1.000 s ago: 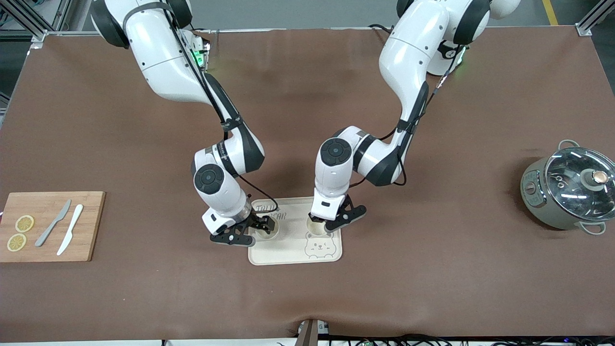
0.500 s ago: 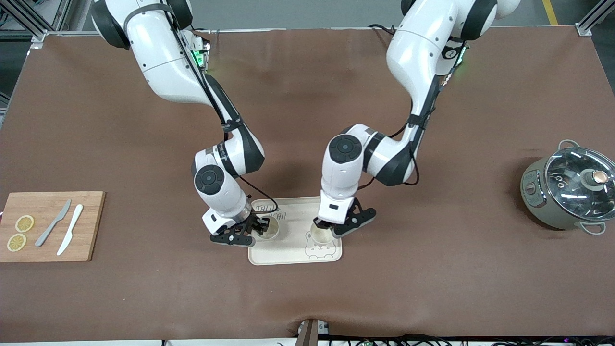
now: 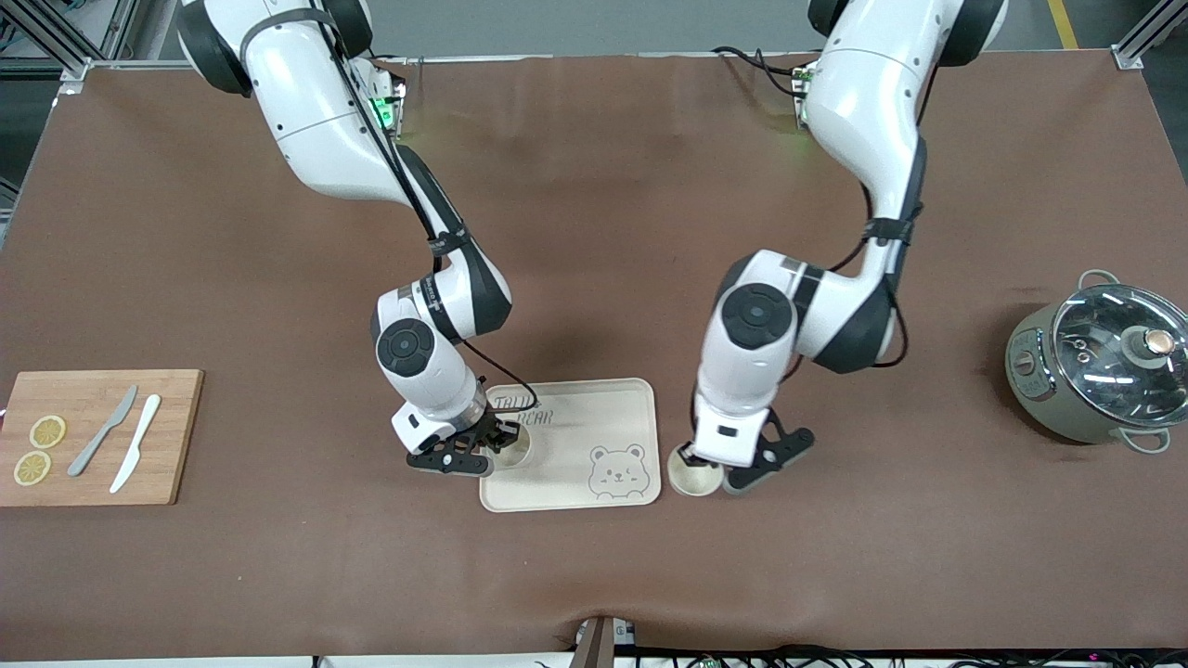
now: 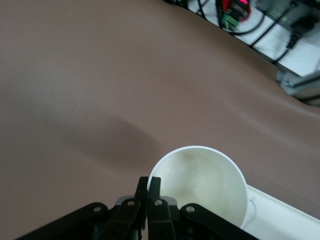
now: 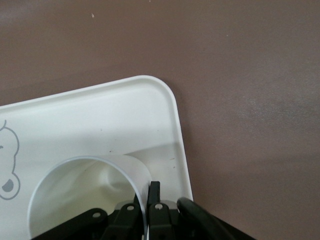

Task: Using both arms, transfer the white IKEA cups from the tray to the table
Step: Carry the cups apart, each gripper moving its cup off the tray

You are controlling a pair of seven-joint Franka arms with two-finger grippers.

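Note:
The bear tray (image 3: pixel 594 422) lies mid-table. My right gripper (image 3: pixel 498 440) is shut on the rim of a white cup (image 3: pixel 517 446) that stands in the tray's corner toward the right arm's end. The right wrist view shows this gripper (image 5: pixel 146 193) pinching the cup's wall (image 5: pixel 75 200) over the tray (image 5: pixel 100 115). My left gripper (image 3: pixel 691 458) is shut on the rim of the second white cup (image 3: pixel 694 480), which is off the tray, close beside its edge toward the left arm's end. In the left wrist view the gripper (image 4: pixel 148 183) pinches that cup (image 4: pixel 205 185). I cannot tell whether it touches the table.
A wooden cutting board (image 3: pixel 176 436) with two lemon slices and two knives lies at the right arm's end. A grey pot with a glass lid (image 3: pixel 1100 366) stands at the left arm's end. Cables run along the table's near edge.
My left gripper has carried its cup off the tray toward the left arm's end and now has it beside the tray. My right gripper and its cup have hardly moved.

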